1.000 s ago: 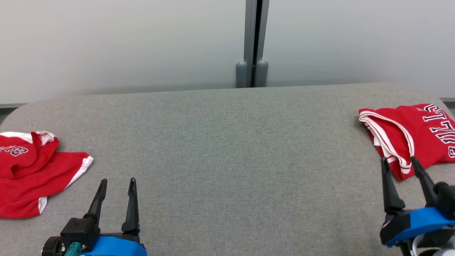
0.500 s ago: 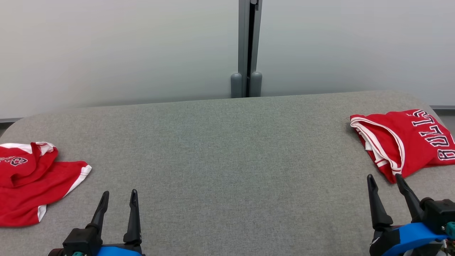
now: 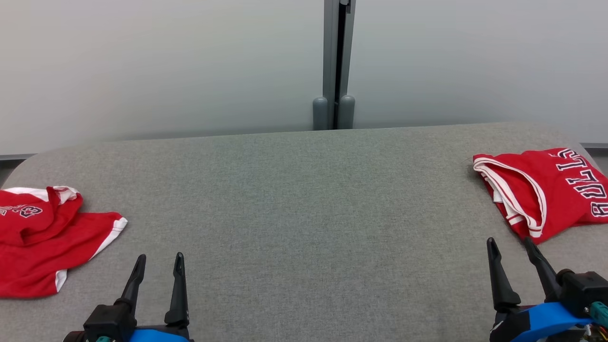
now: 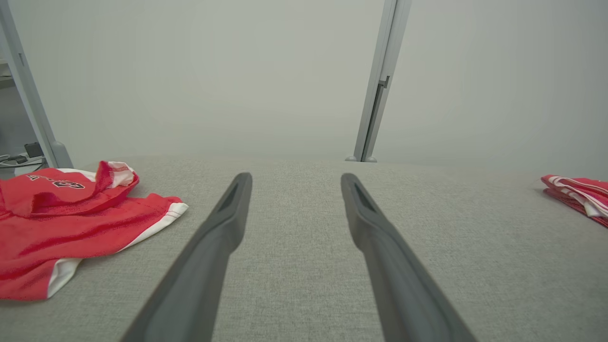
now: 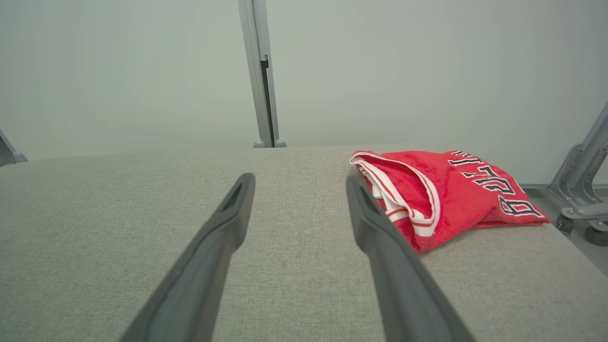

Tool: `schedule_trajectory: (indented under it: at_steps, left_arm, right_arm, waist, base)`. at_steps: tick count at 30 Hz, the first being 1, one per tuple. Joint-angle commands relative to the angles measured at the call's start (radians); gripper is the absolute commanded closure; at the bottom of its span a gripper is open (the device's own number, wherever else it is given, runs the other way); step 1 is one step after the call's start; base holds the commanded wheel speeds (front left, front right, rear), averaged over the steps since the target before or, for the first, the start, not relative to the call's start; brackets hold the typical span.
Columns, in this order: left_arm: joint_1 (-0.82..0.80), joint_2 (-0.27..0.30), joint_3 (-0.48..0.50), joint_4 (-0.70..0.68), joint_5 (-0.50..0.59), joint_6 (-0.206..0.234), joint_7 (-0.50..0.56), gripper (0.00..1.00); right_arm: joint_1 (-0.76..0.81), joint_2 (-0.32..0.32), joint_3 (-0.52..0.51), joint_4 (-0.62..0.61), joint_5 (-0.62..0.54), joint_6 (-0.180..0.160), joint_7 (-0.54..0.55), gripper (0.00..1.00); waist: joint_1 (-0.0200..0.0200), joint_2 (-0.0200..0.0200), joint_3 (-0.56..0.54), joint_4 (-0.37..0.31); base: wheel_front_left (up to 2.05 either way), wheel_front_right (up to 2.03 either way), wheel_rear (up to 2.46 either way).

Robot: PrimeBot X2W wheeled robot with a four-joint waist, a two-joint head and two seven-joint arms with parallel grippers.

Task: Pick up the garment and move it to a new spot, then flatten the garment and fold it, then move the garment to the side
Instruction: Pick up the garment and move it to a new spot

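A crumpled red garment (image 3: 42,240) with white trim lies at the left edge of the grey padded table (image 3: 304,199); the left wrist view has this garment (image 4: 71,223) left of the fingers. A folded red jersey (image 3: 546,190) with "BULLS" lettering lies at the table's right end, and this folded jersey (image 5: 441,194) sits just right of the right finger in the right wrist view. My left gripper (image 3: 160,257) (image 4: 295,178) is open over bare fabric, to the right of the crumpled garment. My right gripper (image 3: 509,241) (image 5: 300,178) is open, its tips just short of the jersey's near corner.
A pale wall with a grey vertical post (image 3: 335,66) stands behind the table. A grey metal frame with a caster (image 5: 584,190) is beyond the table's right end. Cables and a frame leg (image 4: 28,118) show past the left end.
The head camera has tilted, shifting the whole picture. My right gripper has drawn back from the folded jersey's near edge, which its tips overlapped before. Both garments lie as they did.
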State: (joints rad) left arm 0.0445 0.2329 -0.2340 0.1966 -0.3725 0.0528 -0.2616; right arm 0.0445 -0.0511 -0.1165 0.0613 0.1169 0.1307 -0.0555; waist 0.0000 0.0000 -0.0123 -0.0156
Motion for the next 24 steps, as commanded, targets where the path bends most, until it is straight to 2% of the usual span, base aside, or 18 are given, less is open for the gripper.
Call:
schedule_trajectory:
  at_steps: [1, 8, 18, 24]
  left_arm:
    - [0.002, 0.004, 0.005, -0.002, 0.004, 0.001, -0.004, 0.00]
    - [0.000, 0.006, 0.005, -0.009, 0.007, 0.006, -0.004, 0.00]
    - [0.016, 0.014, 0.005, -0.023, 0.004, 0.018, 0.002, 0.00]
    - [0.030, 0.023, 0.010, -0.035, -0.003, 0.027, 0.008, 0.00]
  right_arm:
    - [0.000, 0.001, 0.001, 0.005, 0.008, 0.000, -0.007, 0.00]
    - [0.002, 0.001, 0.017, 0.020, 0.011, 0.000, -0.027, 0.00]
    - [0.006, 0.000, 0.060, 0.051, 0.026, 0.000, -0.056, 0.00]
    - [-0.001, 0.000, 0.081, 0.061, 0.027, 0.000, -0.062, 0.00]
  waist:
    - [0.0000, 0.0000, 0.002, 0.006]
    - [0.0000, 0.0000, 0.003, 0.074]
    - [0.0000, 0.0000, -0.011, 0.239]
    - [0.0000, 0.0000, -0.015, 0.316]
  base:
    - [0.00, 0.00, 0.00]
    - [0.00, 0.00, 0.00]
    - [0.00, 0.00, 0.00]
    - [0.00, 0.00, 0.00]
